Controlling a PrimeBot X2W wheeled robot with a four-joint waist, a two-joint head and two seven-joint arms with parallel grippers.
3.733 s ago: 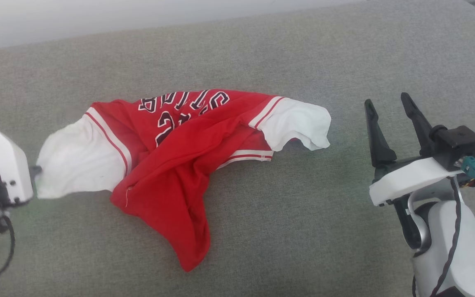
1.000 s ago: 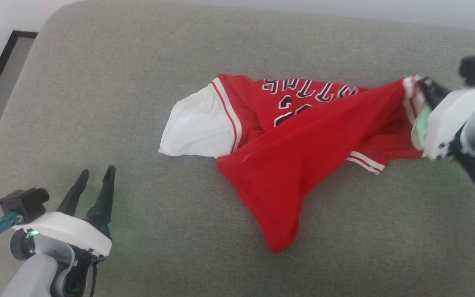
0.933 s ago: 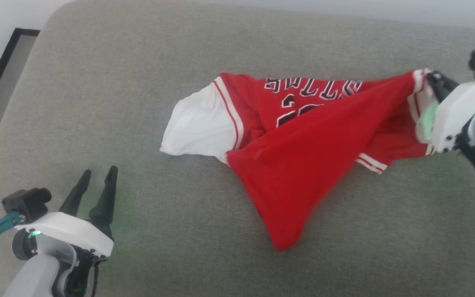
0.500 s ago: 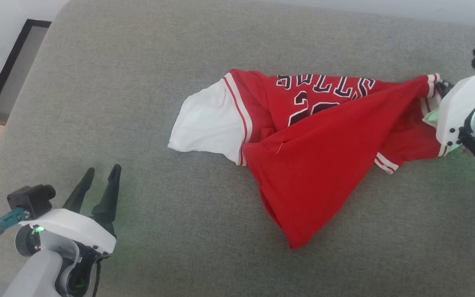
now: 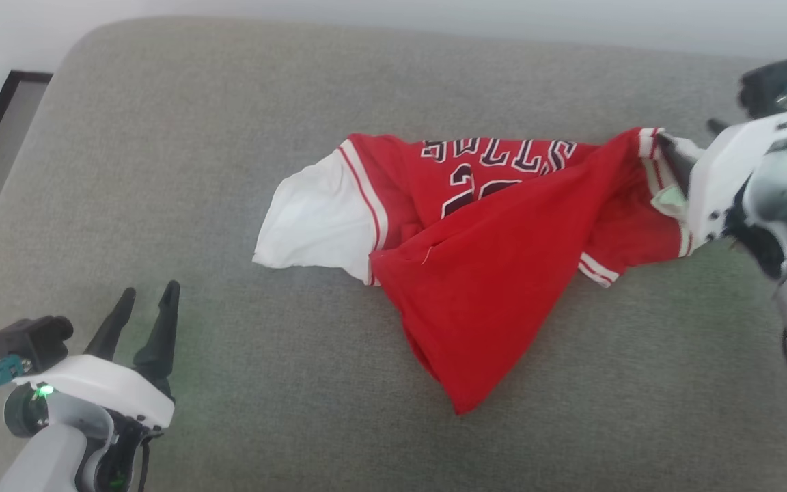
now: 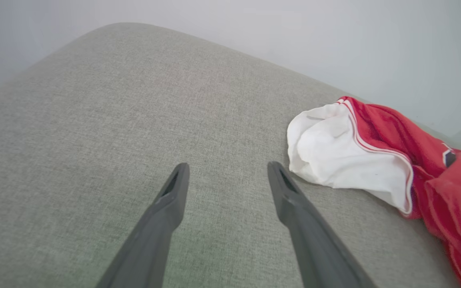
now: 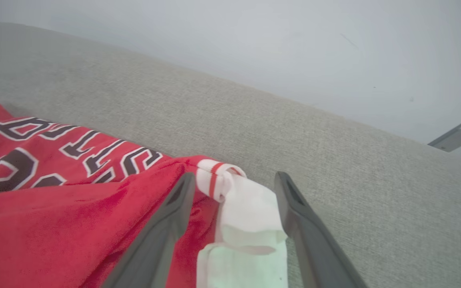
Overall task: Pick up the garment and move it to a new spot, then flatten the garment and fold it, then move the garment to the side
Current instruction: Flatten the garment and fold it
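The right gripper (image 7: 234, 178) has let go: a moment ago it was pinching the end of the shirt's sleeve, and now its two dark fingers stand spread, one on either side of that sleeve. The sleeve (image 7: 246, 216), white with a red-and-white band at its edge, lies bunched in the gap between them. The finger on the left of the right wrist view lies against the red cloth; whether the other one touches the white I cannot tell. Seen from the head, this gripper is at the far right, reaching in towards the shirt's right end.

The shirt (image 5: 482, 273) lies crumpled on the grey couch (image 5: 229, 171), about the middle of the cushion and stretched left to right. Its black-and-white lettering faces up along the far edge, half covered by a big red fold that crosses the body and runs down to a point at the near side. The other white sleeve (image 5: 311, 219) lies spread flat at the shirt's left end.

The left gripper (image 5: 149, 292) is at the near left, well apart from the shirt, fingers spread and nothing between them. In its own wrist view the fingers point across bare couch, and the white sleeve sits off to the right of them, near but not touching
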